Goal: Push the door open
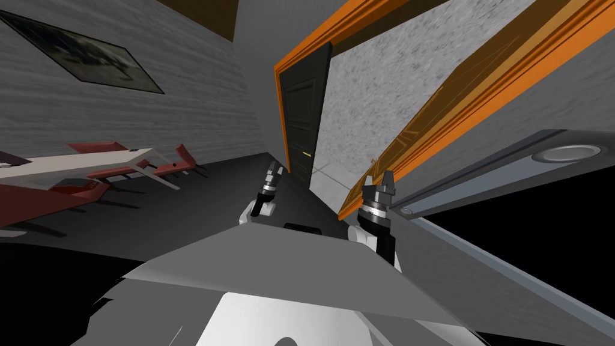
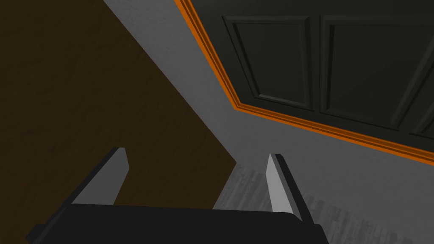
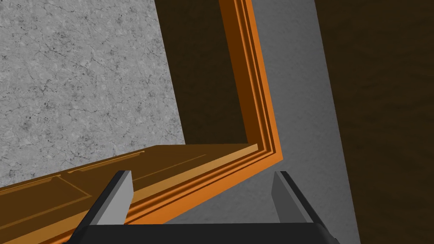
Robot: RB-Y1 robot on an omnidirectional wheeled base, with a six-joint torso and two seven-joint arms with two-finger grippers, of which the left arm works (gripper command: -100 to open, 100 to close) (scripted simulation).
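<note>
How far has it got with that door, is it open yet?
Partly done, it seems: the orange door already stands swung off its frame, with a speckled grey wall showing past it. In hand: the right gripper, fingers open, sits by the door's edge; whether it touches can't be told. The left gripper, also open, hangs free. Left: probably pushing the door wider.

The dark floor (image 1: pixel 201 201) carries a white table (image 1: pixel 78 161) with red chairs (image 1: pixel 184 160) around it.
</note>
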